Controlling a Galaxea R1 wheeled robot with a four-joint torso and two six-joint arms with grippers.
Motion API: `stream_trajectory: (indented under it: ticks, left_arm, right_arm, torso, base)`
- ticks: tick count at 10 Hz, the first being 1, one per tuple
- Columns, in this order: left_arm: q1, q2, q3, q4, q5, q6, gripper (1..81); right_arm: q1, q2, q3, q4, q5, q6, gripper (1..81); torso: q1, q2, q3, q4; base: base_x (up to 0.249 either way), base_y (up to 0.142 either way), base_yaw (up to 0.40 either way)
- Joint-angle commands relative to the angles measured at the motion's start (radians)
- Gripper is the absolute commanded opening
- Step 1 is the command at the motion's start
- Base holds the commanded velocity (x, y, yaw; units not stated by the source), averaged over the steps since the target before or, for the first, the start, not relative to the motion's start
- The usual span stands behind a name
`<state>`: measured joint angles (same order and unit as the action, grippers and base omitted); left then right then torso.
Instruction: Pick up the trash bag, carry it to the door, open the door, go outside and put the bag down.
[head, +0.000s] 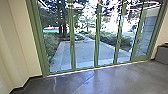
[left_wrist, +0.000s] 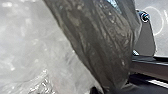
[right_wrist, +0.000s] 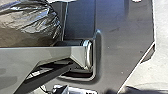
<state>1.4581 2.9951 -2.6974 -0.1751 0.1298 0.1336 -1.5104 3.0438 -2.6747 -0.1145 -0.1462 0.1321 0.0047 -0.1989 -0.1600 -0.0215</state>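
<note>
Left wrist view: the dark trash bag (left_wrist: 100, 42) narrows to a bunched neck near the left jaws; whether those or the right jaws are clenched, I can't tell. Green-framed glass wall (head: 97, 45) at twelve o'clock, door (head: 140, 58) toward one.

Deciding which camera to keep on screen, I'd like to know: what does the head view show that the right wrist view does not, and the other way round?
Head view: the green-framed panels, and through them the paving, bushes and trees; indoors, the cream wall.

Right wrist view: the bag, dark, shiny and wrinkled, and the robot's own dark plate.

Both: floor, dark and glossy from the head, pale from the wrist.
</note>
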Motion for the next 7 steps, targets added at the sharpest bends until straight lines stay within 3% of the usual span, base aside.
stream_trajectory:
  ticks: [1, 7]
  left_arm:
    - [-0.058, -0.002, 0.001, 0.005, 0.06, 0.004, 1.0]
    - [-0.057, 0.001, -0.001, 0.006, 0.062, 0.004, 1.0]
  right_arm:
    - [0.055, 0.008, 0.004, -0.005, -0.055, 0.0, 81.1]
    - [0.049, 0.011, 0.004, -0.005, -0.053, -0.002, 81.1]
  torso:
    - [0.0, 0.0, 0.0, 0.0]
    - [0.0, 0.0, 0.0, 0.0]
  base:
    - [0.0, 0.0, -0.303]
    - [0.0, 0.0, -0.309]
